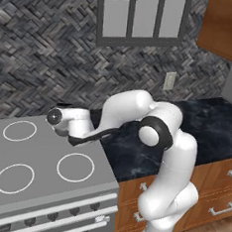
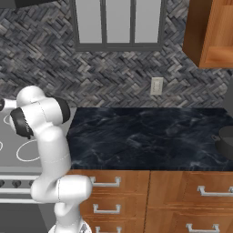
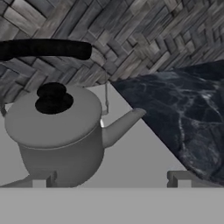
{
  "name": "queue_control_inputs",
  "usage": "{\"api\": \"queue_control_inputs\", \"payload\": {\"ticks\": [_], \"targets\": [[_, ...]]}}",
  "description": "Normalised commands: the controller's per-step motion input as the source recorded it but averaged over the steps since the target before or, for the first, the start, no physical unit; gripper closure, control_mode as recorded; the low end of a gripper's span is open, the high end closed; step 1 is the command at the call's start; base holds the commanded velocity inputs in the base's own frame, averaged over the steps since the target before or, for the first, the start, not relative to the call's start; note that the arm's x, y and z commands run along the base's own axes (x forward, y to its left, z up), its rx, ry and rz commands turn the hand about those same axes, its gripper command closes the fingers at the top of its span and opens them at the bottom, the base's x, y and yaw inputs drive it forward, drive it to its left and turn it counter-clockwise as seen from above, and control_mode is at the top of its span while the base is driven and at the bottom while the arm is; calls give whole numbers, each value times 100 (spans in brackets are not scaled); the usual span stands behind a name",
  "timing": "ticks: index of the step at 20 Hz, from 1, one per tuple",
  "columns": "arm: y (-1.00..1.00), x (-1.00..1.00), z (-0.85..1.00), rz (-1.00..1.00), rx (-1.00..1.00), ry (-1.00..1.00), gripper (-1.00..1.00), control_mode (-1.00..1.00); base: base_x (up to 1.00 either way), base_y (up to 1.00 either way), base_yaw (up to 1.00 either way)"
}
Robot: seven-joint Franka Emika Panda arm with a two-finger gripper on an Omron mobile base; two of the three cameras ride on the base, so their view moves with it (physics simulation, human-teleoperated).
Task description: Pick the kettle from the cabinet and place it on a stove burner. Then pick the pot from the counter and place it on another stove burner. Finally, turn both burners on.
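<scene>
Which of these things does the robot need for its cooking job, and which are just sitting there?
For the job: kettle, standing on the stove; pot on the counter; cabinet; stove knobs; the open gripper.
Just there: window; wall outlet; drawers.
</scene>
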Motion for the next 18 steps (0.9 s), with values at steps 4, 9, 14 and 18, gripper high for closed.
{"api": "queue_control_inputs", "payload": {"ticks": [4,9,14,18], "targets": [[17,-5,-11,0,0,0,-100,-100,0,0,0],[10,0,-25,0,0,-2,-100,-100,0,0,0],[5,0,-34,0,0,-7,-100,-100,0,0,0],[3,0,-26,0,0,-5,-100,-100,0,0,0]]}}
